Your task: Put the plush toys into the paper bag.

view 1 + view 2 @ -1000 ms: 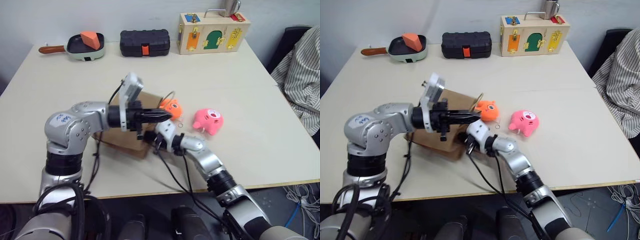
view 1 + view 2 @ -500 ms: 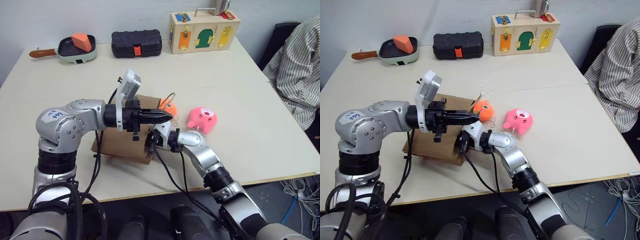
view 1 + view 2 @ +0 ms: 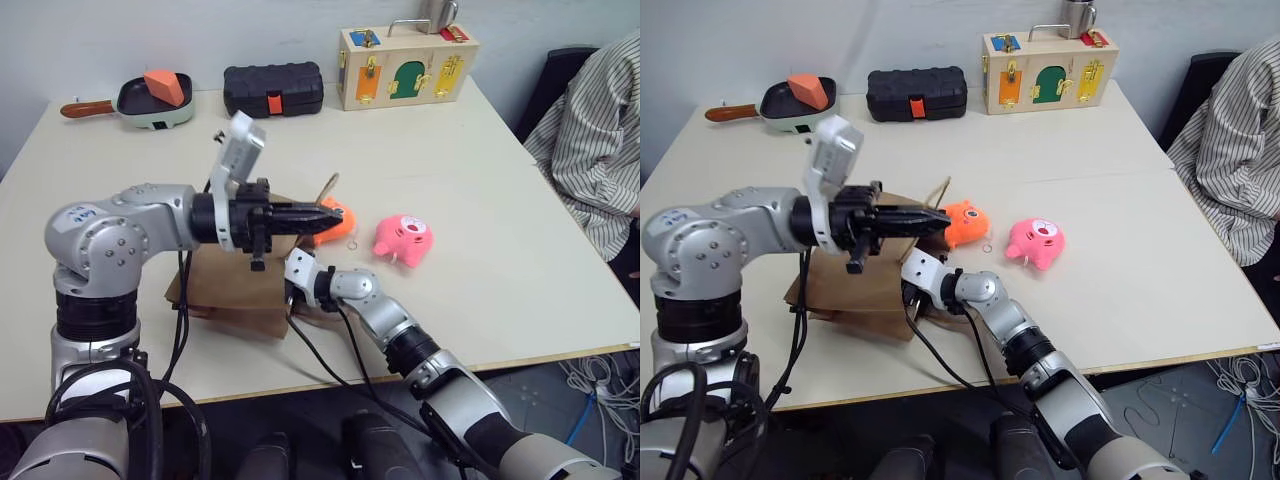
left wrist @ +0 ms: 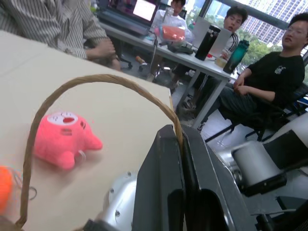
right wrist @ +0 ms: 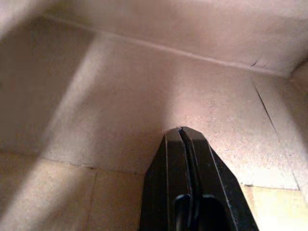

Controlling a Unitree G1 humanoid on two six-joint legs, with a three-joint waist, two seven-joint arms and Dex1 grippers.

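The brown paper bag [image 3: 228,292] lies on its side on the table, mouth toward the toys. My left gripper [image 3: 337,216] points level over it, shut on the bag's cord handle [image 4: 96,79], which loops up past the fingers. My right gripper [image 5: 180,130] is shut and sits inside the bag's mouth, brown paper all around it. The orange plush toy [image 3: 343,219] rests on the table just past the left fingertips. The pink plush toy [image 3: 403,238] lies a little further right, apart from both grippers.
At the table's back edge stand a pan with an orange wedge [image 3: 155,93], a black ribbed case [image 3: 272,87] and a wooden lock box [image 3: 405,62]. A person in a striped shirt [image 3: 598,130] sits at the right side. Several people sit beyond the table [image 4: 269,77].
My left gripper has drawn the handle a little up and leftward, lifting the bag's mouth. My right gripper has slid further left into the bag. The toys have not moved.
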